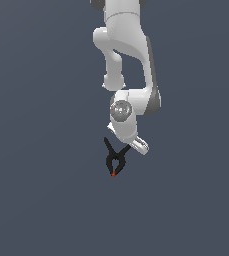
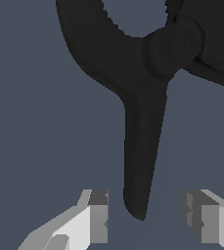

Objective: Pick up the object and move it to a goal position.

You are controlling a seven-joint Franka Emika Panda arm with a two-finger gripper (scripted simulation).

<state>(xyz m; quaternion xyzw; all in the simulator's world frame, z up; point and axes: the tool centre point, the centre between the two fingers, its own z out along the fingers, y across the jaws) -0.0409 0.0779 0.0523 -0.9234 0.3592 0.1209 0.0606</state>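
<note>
**First speaker:** Clamp (image 1: 115, 159) first: where do we find it?

**Second speaker:** We see the small black spring clamp near the middle of the exterior view, lying on the plain grey-blue table (image 1: 36, 200). Its two handles splay upward in that picture to form a V, and its rounded jaws point downward, ending in a red-orange tip.

**First speaker:** And the white arm (image 1: 128, 55)?

**Second speaker:** It reaches down from the top edge of the exterior view. Its pincer (image 1: 131, 145) sits at the handle that leans toward the exterior view's right.

**First speaker:** What do we learn from the wrist view?

**Second speaker:** We see the pincer (image 2: 145, 217) spread wide. One handle of the clamp (image 2: 143, 146) runs down into the gap, its rounded end between the two grey fingers (image 2: 99, 217). Bare space shows on both sides of the handle, so neither finger touches it. The pincer holds nothing.

**First speaker:** Anything else close up?

**Second speaker:** The clamp's round pivot and curved jaw fill the far part of that picture.
</note>
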